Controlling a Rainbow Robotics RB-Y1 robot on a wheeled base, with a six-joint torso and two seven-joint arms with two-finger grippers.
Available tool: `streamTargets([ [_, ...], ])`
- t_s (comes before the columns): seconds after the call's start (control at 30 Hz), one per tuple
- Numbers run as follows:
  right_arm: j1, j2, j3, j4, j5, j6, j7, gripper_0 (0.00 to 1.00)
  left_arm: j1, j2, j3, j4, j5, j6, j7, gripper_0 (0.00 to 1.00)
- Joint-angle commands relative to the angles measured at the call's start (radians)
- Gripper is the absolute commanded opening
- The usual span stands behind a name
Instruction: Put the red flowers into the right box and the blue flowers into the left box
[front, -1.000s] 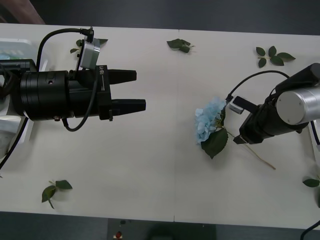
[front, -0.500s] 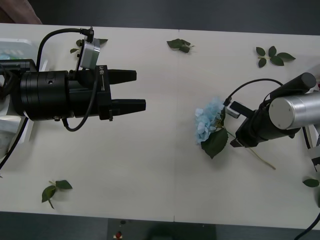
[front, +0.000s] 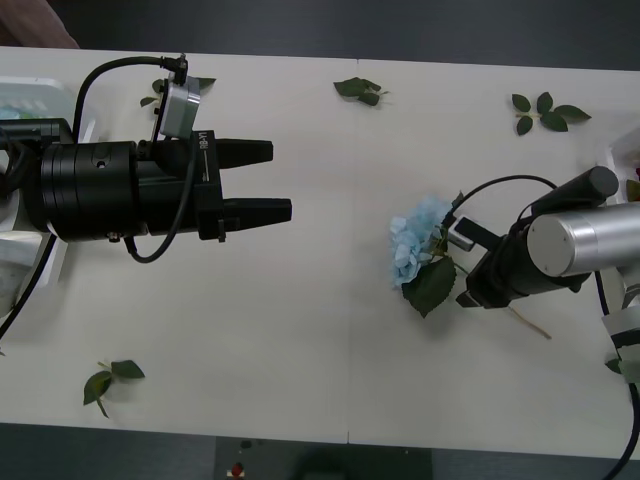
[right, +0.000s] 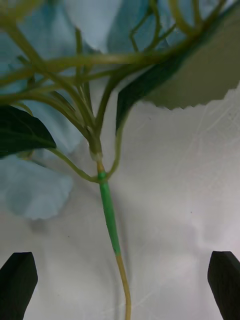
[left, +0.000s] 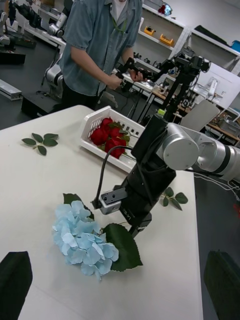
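Currently the right hand (left: 135, 227) is low over the white worktop (front: 330, 330), fingers spread, straddling the stem of the one blue flower (front: 418, 240). In the right wrist view the thin green stem (right: 110, 220) runs up the middle between the two black fingertips (right: 17, 285), touching neither; the pale blue head and big leaf sit just ahead of the hand. The flower lies flat on the worktop, right of centre, head toward the middle, stem end trailing under the right arm.

Left hand (front: 262, 182) hovers over the left half of the worktop, fingers apart, holding nothing, well apart from the flower.

Count: one blue flower on the worktop. Red flowers (left: 107, 138): a bunch, roughly five or six, already in the white slotted right box (left: 95, 122) at the right end. Left box (front: 30, 95) edge sits at the far left corner. Five loose leaf sprigs (front: 357, 90) scattered on the worktop.
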Motion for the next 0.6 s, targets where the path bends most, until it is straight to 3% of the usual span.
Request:
streamTargets([
  [0.03, 0.000, 0.020, 0.001, -0.019, 0.016, -0.006, 0.030, 1.00, 0.010, 0.029, 0.009, -0.034, 0.011, 0.008, -0.040, 1.00],
  [0.37, 0.014, 0.038, 0.006, -0.019, 0.042, -0.029, 0.030, 0.97, 0.010, 0.029, 0.009, -0.034, 0.011, 0.008, -0.040, 1.00],
  [0.43, 0.015, 0.040, 0.012, -0.018, 0.047, -0.035, 0.030, 0.56, 0.010, 0.029, 0.009, -0.034, 0.011, 0.008, -0.040, 1.00],
  [0.47, 0.015, 0.040, 0.012, -0.018, 0.047, -0.035, 0.029, 0.41, 0.010, 0.029, 0.009, -0.034, 0.011, 0.008, -0.040, 1.00],
  [0.5, 0.015, 0.041, 0.012, -0.018, 0.048, -0.035, 0.029, 0.16, 0.010, 0.029, 0.009, -0.034, 0.011, 0.008, -0.040, 1.00],
  [0.53, 0.015, 0.044, 0.012, -0.018, 0.050, -0.035, 0.030, 0.06, 0.010, 0.029, 0.009, -0.034, 0.011, 0.008, -0.040, 1.00],
  [0.6, 0.015, 0.044, 0.012, -0.018, 0.051, -0.035, 0.030, 0.00, 0.010, 0.029, 0.009, -0.034, 0.011, 0.008, -0.040, 1.00],
])
